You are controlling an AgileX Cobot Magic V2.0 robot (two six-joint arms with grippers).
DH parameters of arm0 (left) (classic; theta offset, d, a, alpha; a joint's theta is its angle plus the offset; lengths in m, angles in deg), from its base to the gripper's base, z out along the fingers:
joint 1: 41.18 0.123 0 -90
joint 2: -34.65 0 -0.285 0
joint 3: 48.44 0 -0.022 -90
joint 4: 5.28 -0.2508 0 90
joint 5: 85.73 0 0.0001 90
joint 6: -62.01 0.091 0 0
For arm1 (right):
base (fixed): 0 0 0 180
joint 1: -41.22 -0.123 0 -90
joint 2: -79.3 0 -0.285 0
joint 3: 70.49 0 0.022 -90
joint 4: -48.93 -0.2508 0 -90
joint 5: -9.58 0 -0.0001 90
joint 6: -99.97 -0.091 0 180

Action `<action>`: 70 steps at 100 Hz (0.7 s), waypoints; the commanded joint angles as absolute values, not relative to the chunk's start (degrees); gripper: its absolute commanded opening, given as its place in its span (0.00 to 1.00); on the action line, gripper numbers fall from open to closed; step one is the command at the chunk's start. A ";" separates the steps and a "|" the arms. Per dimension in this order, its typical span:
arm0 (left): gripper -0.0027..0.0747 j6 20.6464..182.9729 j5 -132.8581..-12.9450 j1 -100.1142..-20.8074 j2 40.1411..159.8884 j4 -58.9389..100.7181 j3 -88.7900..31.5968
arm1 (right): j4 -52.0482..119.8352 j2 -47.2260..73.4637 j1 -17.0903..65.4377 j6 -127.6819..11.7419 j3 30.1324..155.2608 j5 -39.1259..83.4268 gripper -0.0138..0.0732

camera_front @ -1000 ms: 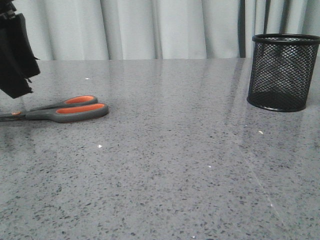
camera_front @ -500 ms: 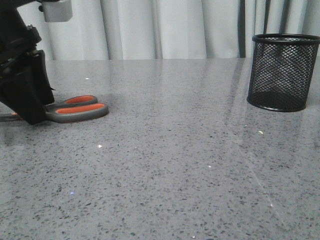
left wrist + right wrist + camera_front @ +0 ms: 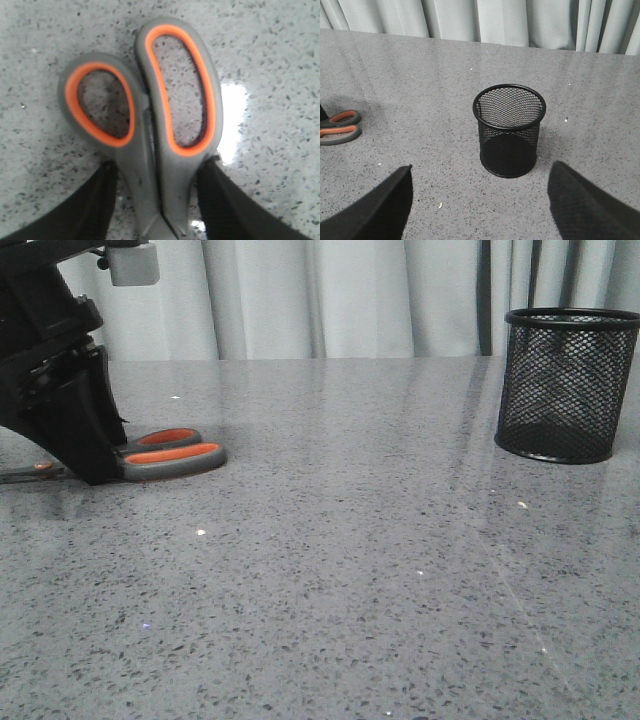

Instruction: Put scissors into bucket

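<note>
The scissors (image 3: pixel 165 452) lie flat on the bench (image 3: pixel 350 570), well apart from the bucket (image 3: pixel 568 385); the left end effector (image 3: pixel 155 200) straddles their neck, fingers open, gripping nothing. They look stiff, light and slippery; the neck seems the best hold. The right end effector (image 3: pixel 480 200) hangs open and empty.

Bench (image 3: pixel 350 570) open between scissors (image 3: pixel 170 455) at left and bucket (image 3: pixel 568 385) at far right, well apart. Left tool (image 3: pixel 155 200) straddles the scissors' shanks, fingers (image 3: pixel 95 200) open either side. Bucket mouth unobstructed; right tool (image 3: pixel 480 205) spread wide
</note>
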State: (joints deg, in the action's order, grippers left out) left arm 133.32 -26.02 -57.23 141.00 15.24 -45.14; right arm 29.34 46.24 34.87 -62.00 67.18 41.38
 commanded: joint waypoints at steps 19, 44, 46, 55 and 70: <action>0.18 131.58 -24.85 -57.36 139.21 18.44 -46.21 | 28.76 45.50 34.96 -61.48 69.12 37.39 0.74; 0.16 131.58 -25.31 -57.36 136.87 22.94 -50.75 | 25.80 45.50 34.96 -61.48 69.12 37.47 0.74; 0.16 131.58 -25.31 -57.36 136.55 23.51 -51.33 | 25.54 45.50 34.96 -61.48 69.12 37.53 0.74; 0.16 131.58 -25.08 -57.36 135.06 26.18 -54.03 | 23.48 45.50 34.96 -61.48 69.12 37.94 0.74; 0.16 132.07 -25.09 -59.29 131.78 27.55 -58.49 | 8.77 45.50 34.96 -50.43 69.12 38.32 0.74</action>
